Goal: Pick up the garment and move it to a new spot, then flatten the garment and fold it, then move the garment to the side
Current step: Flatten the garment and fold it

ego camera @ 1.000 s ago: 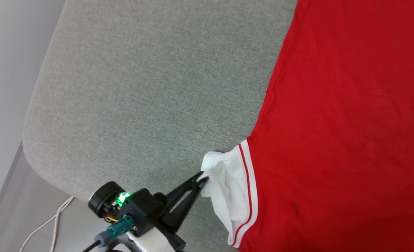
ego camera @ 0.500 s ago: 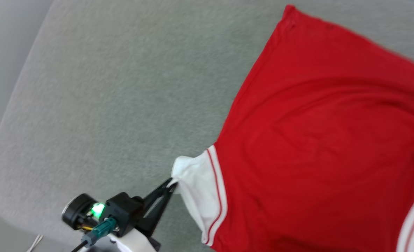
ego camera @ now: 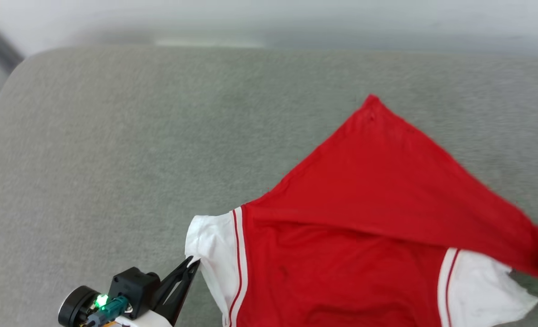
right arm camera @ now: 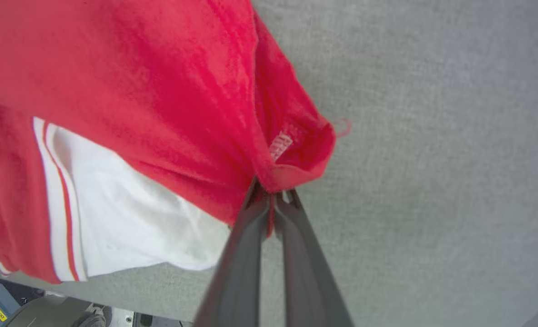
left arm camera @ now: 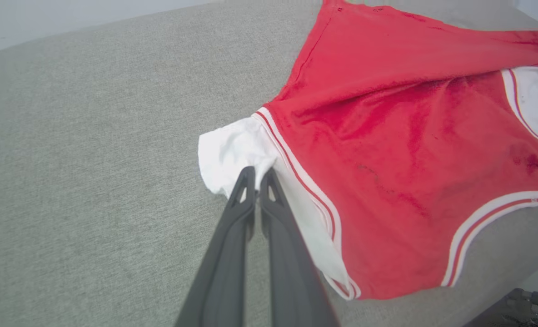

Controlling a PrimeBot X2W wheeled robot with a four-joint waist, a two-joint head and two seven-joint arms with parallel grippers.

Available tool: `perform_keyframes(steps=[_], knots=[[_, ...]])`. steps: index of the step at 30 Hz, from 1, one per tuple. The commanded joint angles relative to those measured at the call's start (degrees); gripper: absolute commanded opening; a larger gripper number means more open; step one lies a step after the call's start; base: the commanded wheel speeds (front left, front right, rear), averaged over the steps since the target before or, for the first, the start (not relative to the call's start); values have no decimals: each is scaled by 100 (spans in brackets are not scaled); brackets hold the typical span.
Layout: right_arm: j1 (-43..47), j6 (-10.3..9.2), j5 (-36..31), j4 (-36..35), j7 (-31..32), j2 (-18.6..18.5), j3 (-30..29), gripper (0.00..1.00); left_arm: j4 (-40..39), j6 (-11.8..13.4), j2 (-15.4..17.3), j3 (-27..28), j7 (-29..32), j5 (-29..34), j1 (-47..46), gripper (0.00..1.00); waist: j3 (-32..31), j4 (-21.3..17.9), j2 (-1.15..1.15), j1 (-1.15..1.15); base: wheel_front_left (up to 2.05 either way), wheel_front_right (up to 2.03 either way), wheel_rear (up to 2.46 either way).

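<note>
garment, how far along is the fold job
Done: the garment lies on the grey cushion, both ends gripped. In hand: the left gripper is shut on the white sleeve, and the right gripper is shut on a red corner and holds a flap up across the body, so it isn't flat. Left: flattening, a neat fold, moving it aside.
</note>
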Motion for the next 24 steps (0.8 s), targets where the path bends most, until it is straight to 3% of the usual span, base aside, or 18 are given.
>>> perform_keyframes(steps=[1,7,14,15,16,24], knots=[[240,-4,10,-92,-44,113,-60,0,43,26,17,7,-32,-23,114,0,-263,-236,0,1,0,0,0],[1170,-4,-101,-269,-267,540,-284,0,201,75,-39,52,-112,-153,220,0,-477,-369,0,1,0,0,0],[1573,-4,-210,-82,-505,855,-322,0,281,-5,8,-20,-62,-161,204,0,-661,-401,0,1,0,0,0],[1554,-4,-204,-64,-546,900,-317,86,259,-1,8,-17,-55,-172,192,0,-672,-399,0,1,0,0,0],[1529,-4,-180,-43,-583,942,-320,100,243,2,12,-17,-46,-174,184,0,-683,-393,0,1,0,0,0],[980,-3,8,-388,-492,650,-141,100,108,81,76,-19,-29,-112,213,0,-619,-276,0,1,0,0,0]])
